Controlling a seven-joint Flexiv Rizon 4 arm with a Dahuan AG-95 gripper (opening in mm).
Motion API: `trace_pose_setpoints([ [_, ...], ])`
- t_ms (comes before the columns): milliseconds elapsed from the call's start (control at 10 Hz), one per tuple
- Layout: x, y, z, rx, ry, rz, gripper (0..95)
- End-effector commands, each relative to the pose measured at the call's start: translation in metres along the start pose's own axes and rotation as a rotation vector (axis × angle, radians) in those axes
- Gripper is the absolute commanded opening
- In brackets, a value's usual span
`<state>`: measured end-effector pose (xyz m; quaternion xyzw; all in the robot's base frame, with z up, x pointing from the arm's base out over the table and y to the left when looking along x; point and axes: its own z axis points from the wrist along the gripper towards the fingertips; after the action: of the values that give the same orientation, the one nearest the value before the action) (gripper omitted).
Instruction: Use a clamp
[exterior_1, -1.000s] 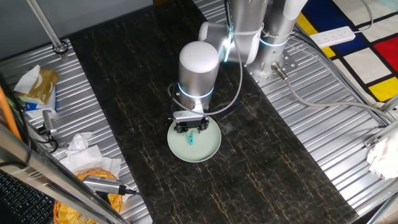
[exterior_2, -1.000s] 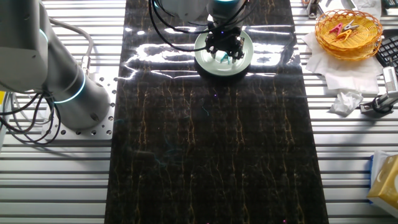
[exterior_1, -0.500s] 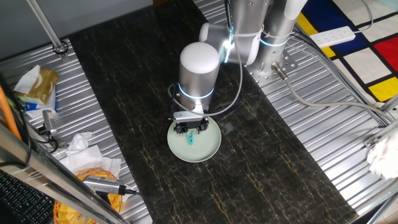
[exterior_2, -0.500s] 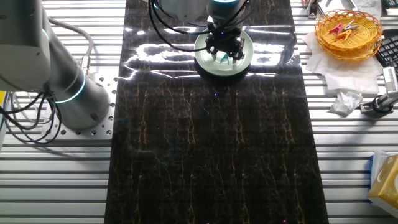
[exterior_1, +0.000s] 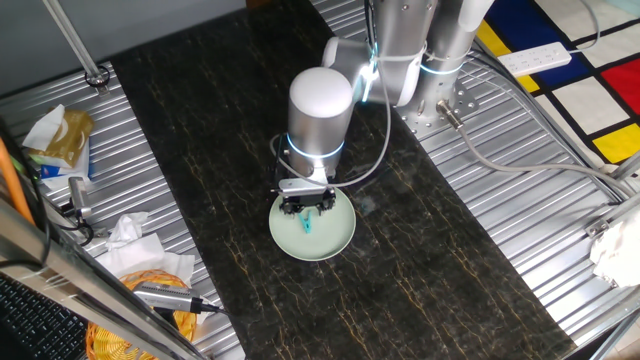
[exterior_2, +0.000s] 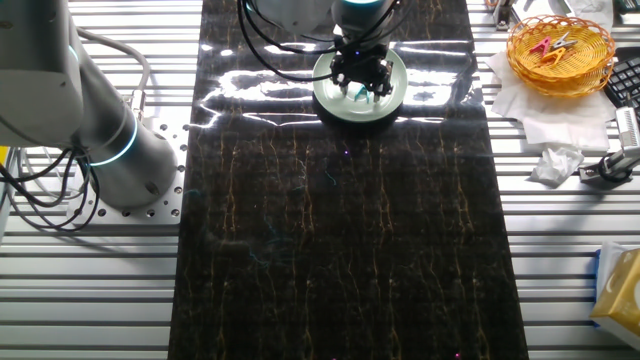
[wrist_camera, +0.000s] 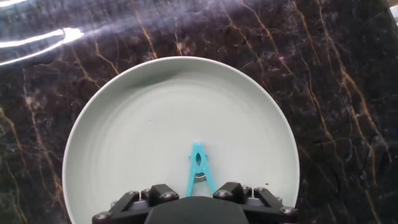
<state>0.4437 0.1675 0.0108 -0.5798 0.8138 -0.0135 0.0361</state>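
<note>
clamp (wrist_camera: 198, 171) prongs hidden behind claw (wrist_camera: 194, 194)

Bright even light; glare streaks on dark tabletop (exterior_2: 340, 220); sharp focus.

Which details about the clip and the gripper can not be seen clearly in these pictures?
- Hand view: black gripper fingertips cut off by the bottom edge; grip unclear.
- Hand view: small teal plastic clamp prong ends hidden behind the gripper.
- Both fixed views: clamp too small over the pale green round plate; contact unclear.
</note>
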Motion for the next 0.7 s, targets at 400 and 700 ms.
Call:
trace_pose_setpoints([
  [400, -0.0013, 0.0007, 0.0007, -0.001, -0.001, 0.009, 57.0],
  [700, -0.0012, 0.0007, 0.0008, -0.001, 0.000, 0.015, 38.0],
])
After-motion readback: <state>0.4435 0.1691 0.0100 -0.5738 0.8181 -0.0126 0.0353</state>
